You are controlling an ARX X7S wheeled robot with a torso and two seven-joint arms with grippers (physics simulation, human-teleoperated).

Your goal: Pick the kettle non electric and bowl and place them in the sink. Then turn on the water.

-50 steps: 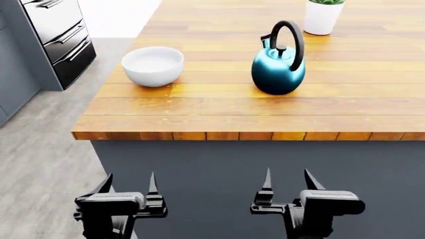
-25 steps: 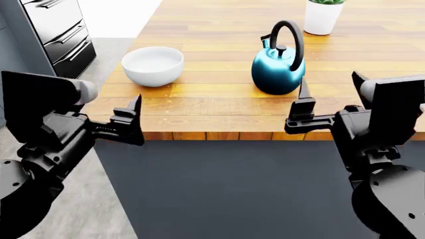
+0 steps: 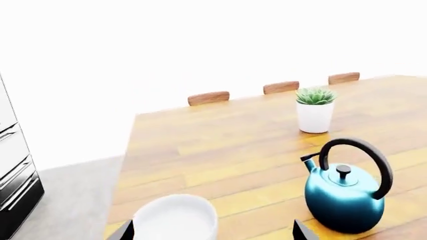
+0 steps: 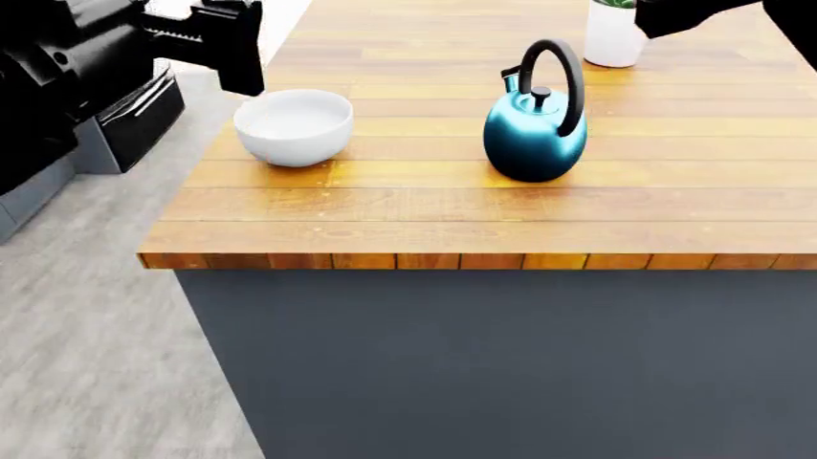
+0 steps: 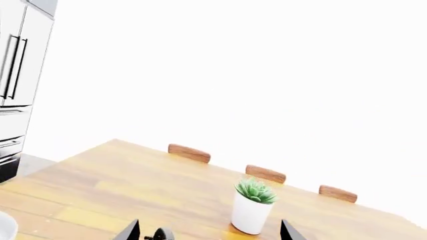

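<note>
On the wooden countertop (image 4: 422, 206) stands the teal-blue kettle (image 4: 537, 134) with its black arched handle, and the white bowl (image 4: 294, 124) sits to its left. My left gripper (image 3: 213, 232) is open, raised near the counter's left edge above and beside the bowl (image 3: 175, 220), with the kettle (image 3: 343, 200) off to one side. My right gripper (image 5: 210, 232) is open too, held high on the near side of the kettle. Only a dark bit of that arm (image 4: 715, 14) shows in the head view. The sink and the water are out of view.
A white plant pot (image 4: 619, 33) stands behind the kettle. Dark drawer fronts (image 4: 121, 91) line the floor gap left of the counter. Wooden chair backs (image 3: 208, 97) run along the counter's far side. A tall fridge (image 5: 17, 65) stands at the far left.
Both arms have risen from below the counter's front edge to above the countertop, the left toward the bowl's side, the right to the upper right.
</note>
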